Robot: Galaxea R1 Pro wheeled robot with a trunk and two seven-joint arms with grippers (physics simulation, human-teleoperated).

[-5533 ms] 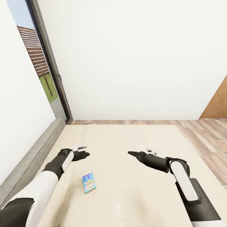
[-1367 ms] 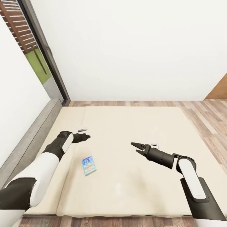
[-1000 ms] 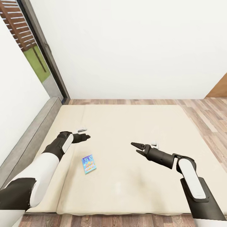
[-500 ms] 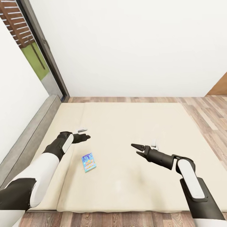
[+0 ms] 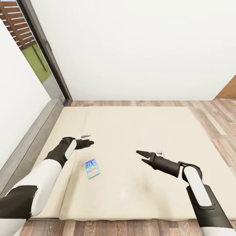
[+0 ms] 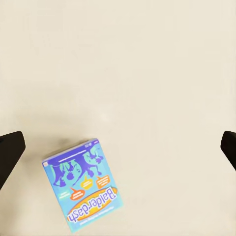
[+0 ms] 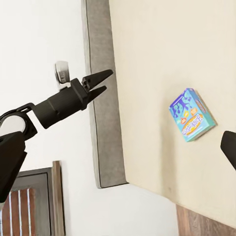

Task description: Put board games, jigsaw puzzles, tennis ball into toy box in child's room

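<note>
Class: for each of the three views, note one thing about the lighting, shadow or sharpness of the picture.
Head view: even, flat light; only a faint shadow beside the game box on the bed. Left wrist view: box lettering sharp, with a soft shadow at its edge. Right wrist view: the left gripper is crisp against the white wall; no glare.

White walls [image 5: 137, 49], wood-plank floor [image 5: 216, 118], tall window [image 5: 31, 49] at left.

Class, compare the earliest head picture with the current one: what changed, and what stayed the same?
The camera tilted down, so the bed's near edge and the floor now show. The right gripper opened. The board game stayed flat on the mattress, untouched; the left gripper stayed above and beside it.
</note>
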